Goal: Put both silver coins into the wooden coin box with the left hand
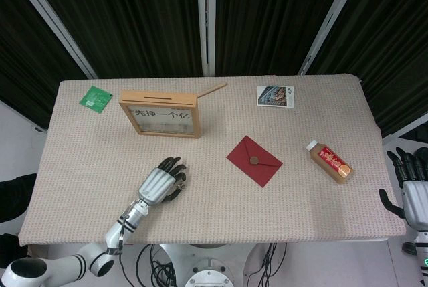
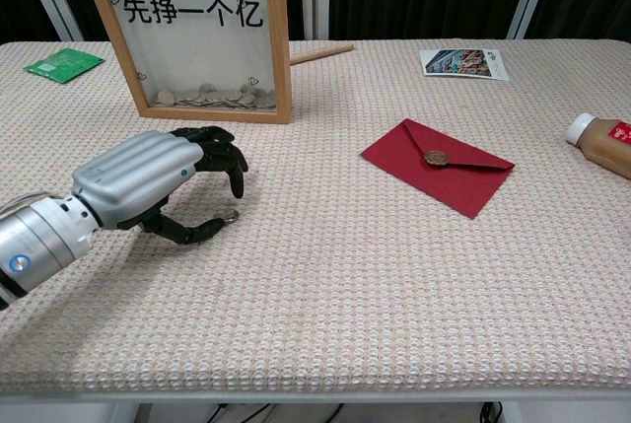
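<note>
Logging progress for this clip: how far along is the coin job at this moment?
Early stage. The wooden coin box already holds coins behind its window, but I cannot tell whether either task coin is among them. In hand: one silver coin rests at the left thumb tip, not pinched, just above the table. No second loose coin is visible. Left: carry it to the slot on top. The right hand idles beyond the table edge.
</note>
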Robot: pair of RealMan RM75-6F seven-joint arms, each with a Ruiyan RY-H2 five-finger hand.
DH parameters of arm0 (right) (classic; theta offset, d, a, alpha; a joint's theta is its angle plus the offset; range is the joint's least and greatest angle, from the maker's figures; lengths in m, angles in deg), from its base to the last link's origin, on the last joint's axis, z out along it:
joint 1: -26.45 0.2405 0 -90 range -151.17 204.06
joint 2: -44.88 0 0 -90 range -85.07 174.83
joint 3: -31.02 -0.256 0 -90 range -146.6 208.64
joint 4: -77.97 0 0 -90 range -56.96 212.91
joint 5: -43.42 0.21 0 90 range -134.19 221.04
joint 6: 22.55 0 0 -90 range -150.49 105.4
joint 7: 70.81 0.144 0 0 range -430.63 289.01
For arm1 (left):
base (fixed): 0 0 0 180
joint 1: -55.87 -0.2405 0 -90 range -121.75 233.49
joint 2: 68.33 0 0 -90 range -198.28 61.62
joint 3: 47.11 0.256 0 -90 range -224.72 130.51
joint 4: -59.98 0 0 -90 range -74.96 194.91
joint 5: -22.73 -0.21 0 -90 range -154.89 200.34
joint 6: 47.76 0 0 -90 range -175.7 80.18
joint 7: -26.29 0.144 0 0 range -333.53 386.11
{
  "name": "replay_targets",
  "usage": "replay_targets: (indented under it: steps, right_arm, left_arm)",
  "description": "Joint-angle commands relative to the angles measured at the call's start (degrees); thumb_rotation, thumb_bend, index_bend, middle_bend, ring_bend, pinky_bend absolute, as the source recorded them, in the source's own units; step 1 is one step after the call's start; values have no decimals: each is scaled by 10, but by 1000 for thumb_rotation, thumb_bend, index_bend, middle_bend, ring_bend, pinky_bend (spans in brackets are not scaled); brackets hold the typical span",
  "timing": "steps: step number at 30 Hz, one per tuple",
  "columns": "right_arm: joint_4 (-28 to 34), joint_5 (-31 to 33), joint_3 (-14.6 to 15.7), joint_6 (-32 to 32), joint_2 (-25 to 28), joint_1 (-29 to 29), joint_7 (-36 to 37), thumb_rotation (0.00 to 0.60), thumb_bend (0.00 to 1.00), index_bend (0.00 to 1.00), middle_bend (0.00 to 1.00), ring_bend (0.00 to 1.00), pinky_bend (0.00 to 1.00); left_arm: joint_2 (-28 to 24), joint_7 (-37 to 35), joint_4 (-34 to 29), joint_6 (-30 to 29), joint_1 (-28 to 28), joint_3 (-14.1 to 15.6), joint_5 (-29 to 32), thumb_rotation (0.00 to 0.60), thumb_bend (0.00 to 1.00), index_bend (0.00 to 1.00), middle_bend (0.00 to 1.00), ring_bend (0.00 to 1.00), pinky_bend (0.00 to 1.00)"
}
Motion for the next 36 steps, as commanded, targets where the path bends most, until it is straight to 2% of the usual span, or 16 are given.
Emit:
replay_targets:
  steps: [1, 11, 24, 31, 36]
  right_arm:
    - [0, 0, 0, 0, 0, 0, 0, 600, 327, 0, 0, 0, 0]
    - [0, 1, 1, 2, 4, -1, 8, 600, 327, 0, 0, 0, 0]
    - [-4, 3, 0, 5, 4, 0, 14, 600, 327, 0, 0, 0, 0]
    - [-5, 4, -1, 5, 4, 0, 14, 600, 327, 0, 0, 0, 0]
    - [0, 1, -2, 1, 6, 0, 12, 600, 327, 0, 0, 0, 0]
  left_arm:
    - [12, -8, 23, -23, -2, -1, -10, 600, 274, 427, 269, 104, 171]
    - [46, -43, 87, -53, -5, 2, -21, 600, 390, 502, 301, 121, 177]
    - [48, -68, 91, -47, -3, 6, -19, 600, 452, 570, 303, 122, 178]
    - [32, -71, 55, -65, -3, -12, -10, 600, 482, 604, 308, 122, 182]
    - [-27, -39, -35, -83, -8, -34, 2, 600, 485, 619, 310, 122, 183]
